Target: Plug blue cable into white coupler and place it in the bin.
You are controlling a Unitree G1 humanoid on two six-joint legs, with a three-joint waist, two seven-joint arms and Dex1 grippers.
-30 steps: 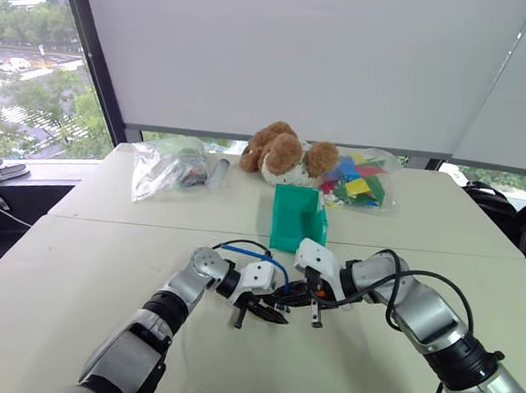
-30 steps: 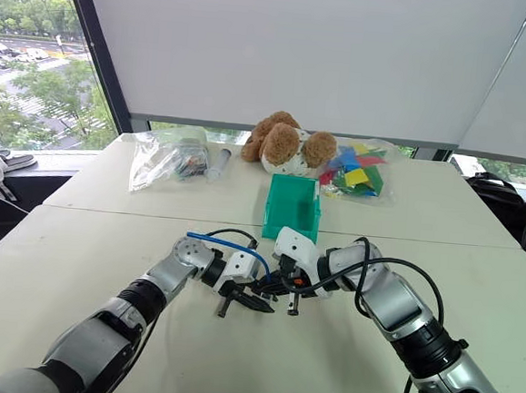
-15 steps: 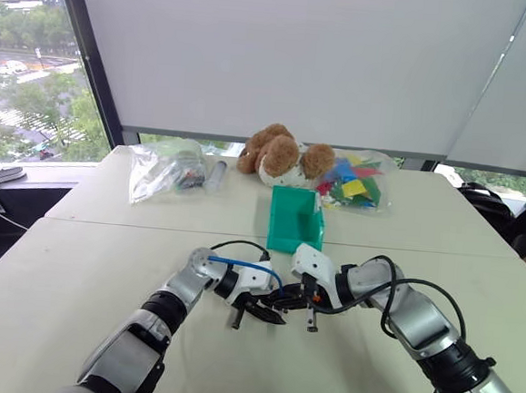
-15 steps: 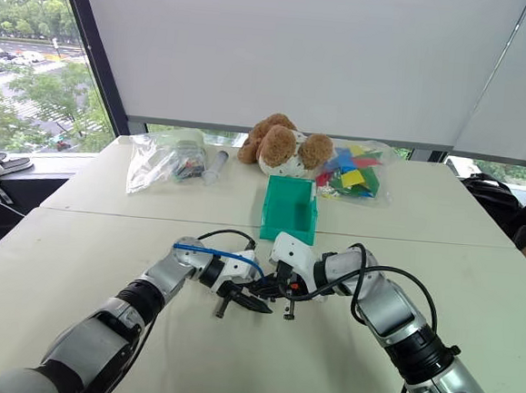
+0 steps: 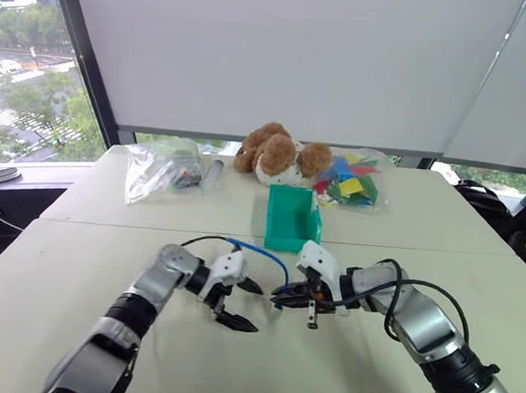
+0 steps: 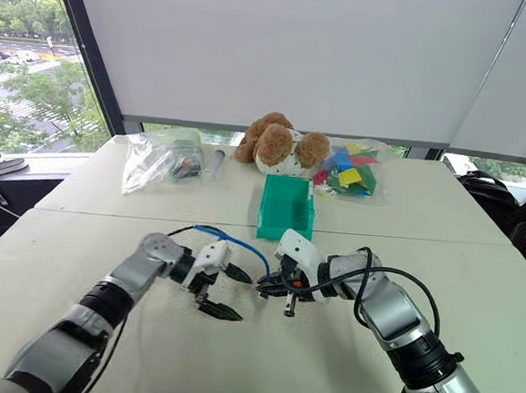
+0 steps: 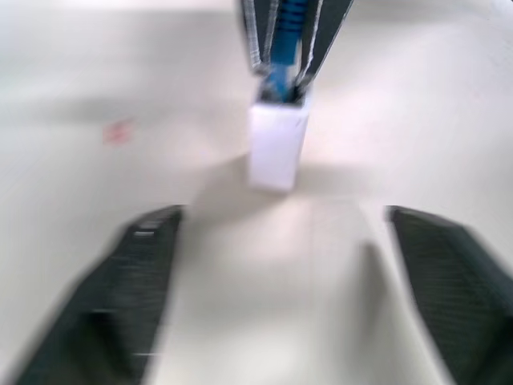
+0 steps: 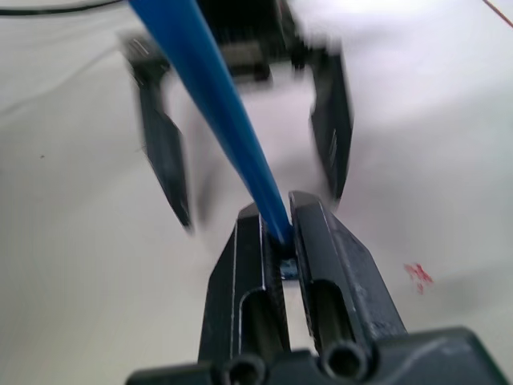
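While my right fingers stay clenched on the blue cable just behind its plug, the white coupler hangs on the cable's tip above the counter, so plugging looks done. My left fingers stand spread, released. The bin waits beyond, unfilled.

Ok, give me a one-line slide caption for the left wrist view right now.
Open left gripper faces the white coupler, seated on the blue cable pinched by the right gripper above the table.
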